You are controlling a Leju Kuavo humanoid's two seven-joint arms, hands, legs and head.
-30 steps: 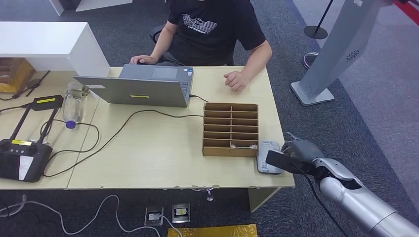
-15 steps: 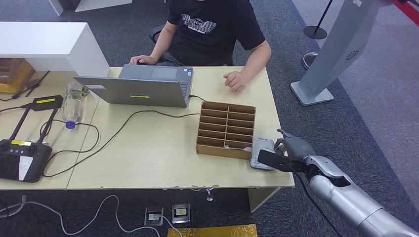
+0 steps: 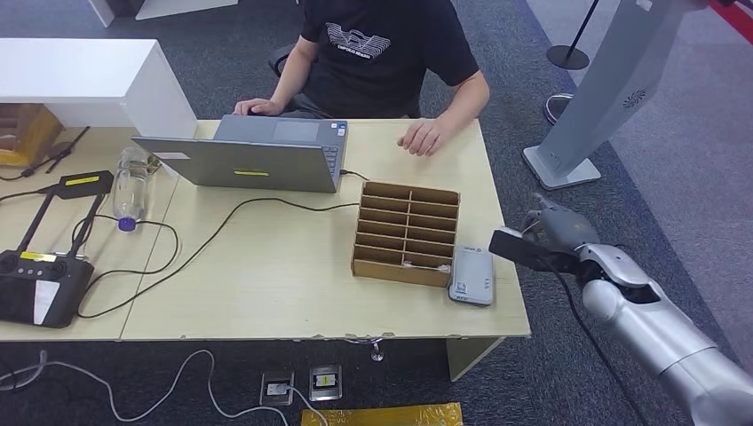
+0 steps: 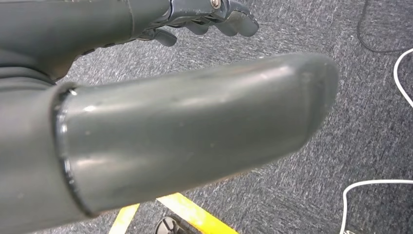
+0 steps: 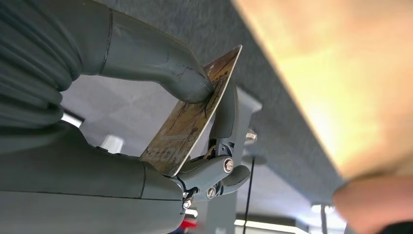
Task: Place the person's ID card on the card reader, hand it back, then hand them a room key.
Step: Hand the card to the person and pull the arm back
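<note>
Brown card (image 5: 195, 117) pinched by right hand (image 5: 146, 122), print visible up close

Card reader (image 3: 471, 276) lies just right of the slotted box (image 3: 407, 233) on the table (image 3: 284, 275).

The person's head (image 3: 382, 4) is cut off at the top edge; the card (image 5: 195, 117) print is too blurred to read.
</note>
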